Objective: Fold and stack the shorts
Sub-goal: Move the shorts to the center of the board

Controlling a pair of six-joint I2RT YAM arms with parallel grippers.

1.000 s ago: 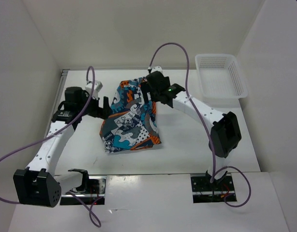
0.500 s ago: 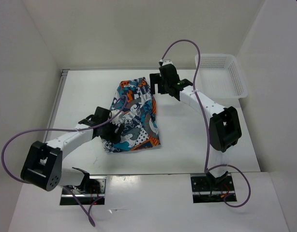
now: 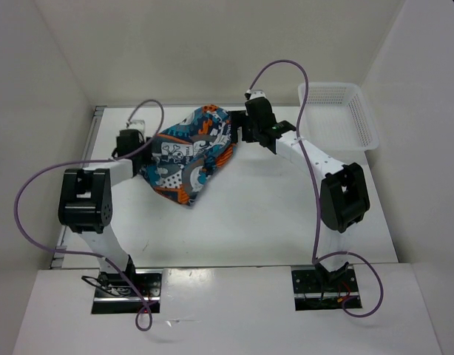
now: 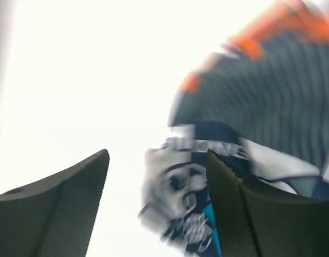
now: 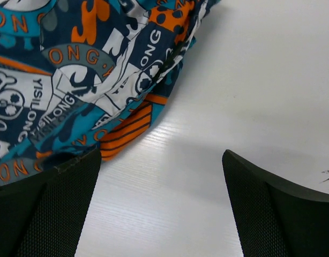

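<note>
Jaws first: both pairs are spread wide and neither is pinching anything. The left gripper (image 4: 158, 155) has a loose bit of the shorts (image 3: 186, 151) hanging against its right finger (image 4: 250, 214), with a bare gap on the other side of the cloth. The right gripper (image 5: 162, 154) is over bare table (image 3: 286, 214), with the orange-striped edge of the shorts just off its left finger (image 5: 52, 209). Going by the basket (image 3: 338, 111), the shorts sit well to its left as a bunched, tilted heap. The right gripper is between them and the basket, and the left gripper is on the side of the heap away from the basket. The left wrist view is blurry, so we can't tell whether any of the cloth is off the table. We'd say the step here is getting a proper hold so we can spread them flat before folding. Tips from us: grab a hem or waistband rather than a loose bulge, and get one layer well between the pads before squeezing. Have the right gripper take the edge nearest the basket, then pull the two apart evenly so the cloth goes flat. The main risk we see is pinching only a wrinkle, because then the heap just drags along.
</note>
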